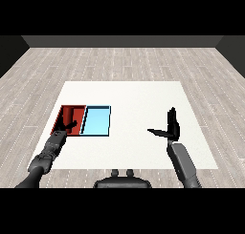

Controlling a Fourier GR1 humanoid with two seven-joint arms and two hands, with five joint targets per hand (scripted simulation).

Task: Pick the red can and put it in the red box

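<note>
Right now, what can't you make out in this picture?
- Red can: not clearly seen in the head view; the left robot hand covers part of the red tray, so I cannot tell whether it lies there.
- Left robot hand's fingers: too small and dark to tell apart.

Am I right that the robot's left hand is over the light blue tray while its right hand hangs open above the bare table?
Not quite. The head view shows the left hand over the red tray, not the light blue tray beside it. The rest holds: the right hand hangs open above the bare table.
</note>
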